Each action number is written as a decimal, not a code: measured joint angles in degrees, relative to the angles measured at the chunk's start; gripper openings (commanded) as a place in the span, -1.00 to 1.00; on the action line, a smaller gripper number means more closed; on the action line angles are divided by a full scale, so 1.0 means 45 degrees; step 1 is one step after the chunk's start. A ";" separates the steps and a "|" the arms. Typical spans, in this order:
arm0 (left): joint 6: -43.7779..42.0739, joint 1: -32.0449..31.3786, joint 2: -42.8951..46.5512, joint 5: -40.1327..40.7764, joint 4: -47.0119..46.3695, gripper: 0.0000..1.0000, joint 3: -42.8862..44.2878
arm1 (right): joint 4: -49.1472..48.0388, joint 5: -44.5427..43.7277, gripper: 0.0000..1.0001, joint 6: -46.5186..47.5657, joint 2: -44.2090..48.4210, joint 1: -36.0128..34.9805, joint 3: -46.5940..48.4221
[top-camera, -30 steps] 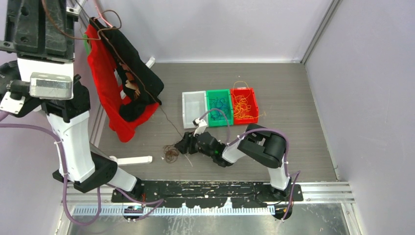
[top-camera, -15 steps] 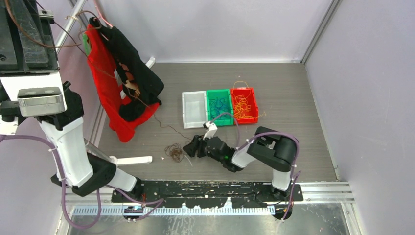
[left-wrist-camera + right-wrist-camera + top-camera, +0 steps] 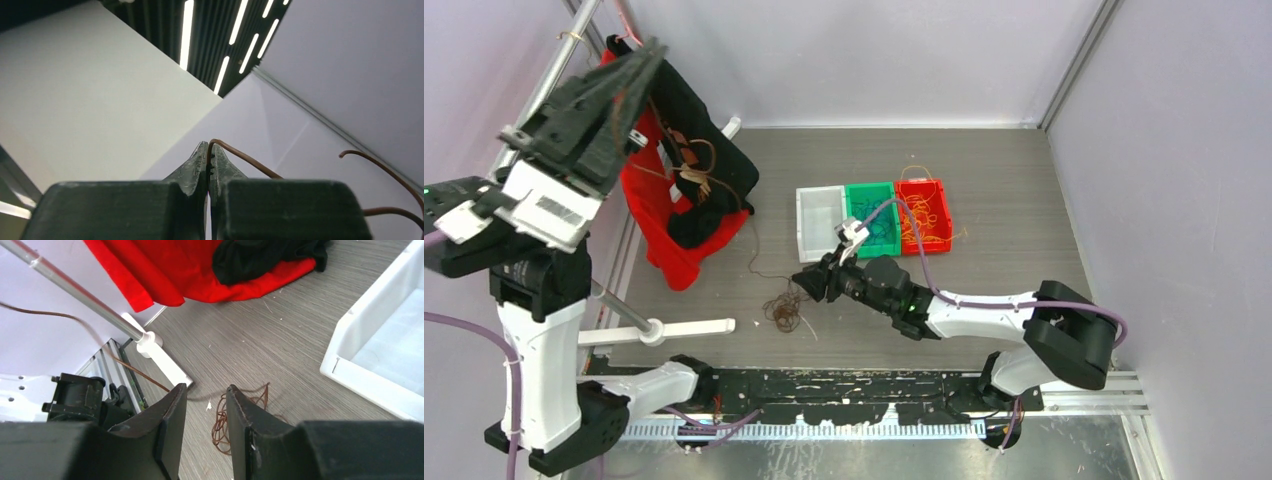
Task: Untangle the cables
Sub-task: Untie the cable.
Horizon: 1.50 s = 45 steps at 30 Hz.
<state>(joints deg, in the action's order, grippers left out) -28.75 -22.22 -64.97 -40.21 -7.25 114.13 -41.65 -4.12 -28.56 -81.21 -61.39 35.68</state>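
- Near left: a metal rod on a white foot (image 3: 689,327) stands at the table's near edge. It is not part of the work.
- Near centre: the brown tangle (image 3: 782,310), a small knot of thin dark-brown loops, rests on the table just right of that foot. It is the only loose bundle of cables on the table top.
- Just right of the tangle: the right gripper (image 3: 809,283) is raised well over the table, pointing left above the knot. Its jaws stand apart with a narrow gap. The wrist view shows nothing caught between them, and the tangle lies on the table, well below the tips.
- Further back, centre: three bins stand in a row.
  - The white bin (image 3: 800,225) is on the left.
  - The green bin (image 3: 870,187) holds blue cables (image 3: 871,212).
  - The red bin (image 3: 947,215) holds yellow-orange cables (image 3: 919,218).
- Far left: a red and black cloth (image 3: 654,185) is draped on a stand.
- Far left, raised high: the left gripper (image 3: 208,150) has its jaws pressed together on a brown strand (image 3: 250,162). The strand appears to trail down past the cloth to the tangle.
- Step in hand, as judged: one brown strand is being drawn out of the knot. Blue and yellow-orange are already binned.
- Next move calls for the right jaws to close on the lifted strand, above the tangle, while the left arm pulls. Gripping the lifted strand itself would help to draw it free.
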 measured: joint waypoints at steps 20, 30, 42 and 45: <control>0.0228 0.0000 0.0068 -0.0087 0.1404 -1.00 -0.1384 | 0.3196 0.2555 0.27 0.3604 -0.0486 0.0121 0.1263; -0.0151 0.0000 0.0097 -0.0087 0.1496 -1.00 -0.1389 | 0.2618 0.3988 -0.46 0.2924 -0.1996 0.0165 0.1734; 0.0170 0.0000 0.2059 -0.0053 0.3735 -0.99 -0.4022 | 0.2647 0.3186 -0.98 0.2356 0.0656 0.0578 0.1326; 0.0850 0.0000 0.3162 -0.0277 0.5095 -0.96 -0.5858 | 0.2681 0.3118 -0.98 0.2297 0.2137 0.0675 0.1326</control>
<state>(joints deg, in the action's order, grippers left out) -24.93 -22.22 -50.74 -41.45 15.68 87.77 -29.58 9.91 -18.22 -71.59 -58.35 41.65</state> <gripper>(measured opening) 0.010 0.037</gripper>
